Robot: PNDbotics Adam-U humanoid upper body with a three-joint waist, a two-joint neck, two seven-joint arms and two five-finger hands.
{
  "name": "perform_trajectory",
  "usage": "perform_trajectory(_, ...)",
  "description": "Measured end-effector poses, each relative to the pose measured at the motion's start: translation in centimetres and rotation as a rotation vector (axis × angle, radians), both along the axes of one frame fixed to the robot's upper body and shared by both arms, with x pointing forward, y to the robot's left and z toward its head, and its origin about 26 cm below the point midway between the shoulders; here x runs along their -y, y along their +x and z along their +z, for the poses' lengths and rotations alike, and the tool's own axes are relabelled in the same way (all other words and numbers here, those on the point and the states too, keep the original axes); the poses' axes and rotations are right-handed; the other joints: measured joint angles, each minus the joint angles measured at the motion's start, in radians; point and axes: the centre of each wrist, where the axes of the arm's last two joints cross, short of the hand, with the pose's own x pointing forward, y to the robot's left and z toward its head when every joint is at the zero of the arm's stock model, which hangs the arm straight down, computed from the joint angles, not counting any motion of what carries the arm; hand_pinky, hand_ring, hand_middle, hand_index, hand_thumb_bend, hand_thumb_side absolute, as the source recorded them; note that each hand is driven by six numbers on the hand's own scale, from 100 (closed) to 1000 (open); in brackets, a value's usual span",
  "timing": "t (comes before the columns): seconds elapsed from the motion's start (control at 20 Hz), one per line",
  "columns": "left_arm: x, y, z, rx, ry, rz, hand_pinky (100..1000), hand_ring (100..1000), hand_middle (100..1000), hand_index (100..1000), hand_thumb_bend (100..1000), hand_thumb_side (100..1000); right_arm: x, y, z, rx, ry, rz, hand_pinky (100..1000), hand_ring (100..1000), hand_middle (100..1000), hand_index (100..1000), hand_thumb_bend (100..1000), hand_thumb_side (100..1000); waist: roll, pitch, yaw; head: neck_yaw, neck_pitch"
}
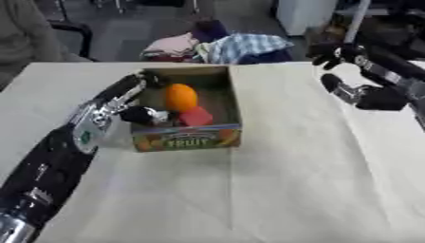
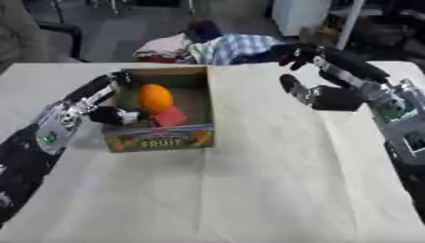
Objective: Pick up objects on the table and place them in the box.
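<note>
Though half-hidden by the box (image 1: 188,137) wall, left robot hand (image 1: 141,114) inside.

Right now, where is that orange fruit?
The orange fruit lies inside the cardboard box left of centre on the table, just behind a red block, with the robot's left hand beside it.

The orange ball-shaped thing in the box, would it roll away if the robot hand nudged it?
Probably it would roll: the orange thing looks round and smooth. Yet the box walls and the red block beside it should stop it. It looks rigid, not floppy.
</note>
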Motion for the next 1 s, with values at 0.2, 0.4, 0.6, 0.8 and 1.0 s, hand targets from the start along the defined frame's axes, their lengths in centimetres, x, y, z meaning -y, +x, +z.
perform_trajectory(0.2, -0.2, -0.8, 1.4, 0.073, -0.076, 0.008, 946, 722, 740, 824, 372, 740, 0.3, 0.0, -0.3, -0.005, 0.006, -0.013, 757, 814, 868, 1000, 100, 878, 0.003, -0.002, 0.006, -0.004, 0.001)
perform_trajectory(0.4, -3.3, -2.6, 1.6, 0.135, -0.130, 0.041, 945, 700, 716, 816, 331, 719, 1.8, -0.5, -1.8, -0.028, 0.062, -0.067, 756, 810, 870, 1000, 100, 793, 0.004, -0.012, 0.053, -0.013, 0.009)
perform_trajectory(0.6, -4.9, -4.8, 1.0, 0.200, -0.204, 0.025, 954, 688, 703, 816, 300, 754, 2.7, -1.1, -2.7, -0.032, 0.131, -0.099, 758, 800, 868, 996, 100, 734, 0.004, -0.010, 0.072, -0.016, 0.010)
perform_trajectory(0.8, -4.9, -7.2, -0.4, 0.196, -0.287, 0.023, 968, 672, 686, 814, 265, 817, 3.5, -1.7, -3.8, -0.047, 0.182, -0.130, 766, 798, 870, 999, 100, 693, 0.003, -0.006, 0.081, -0.018, 0.010)
perform_trajectory(1.0, -4.4, -9.5, -1.6, 0.131, -0.360, 0.037, 975, 665, 678, 813, 252, 851, 4.0, -2.1, -4.6, -0.065, 0.181, -0.147, 794, 834, 899, 1000, 100, 566, -0.001, -0.005, 0.081, -0.018, 0.010)
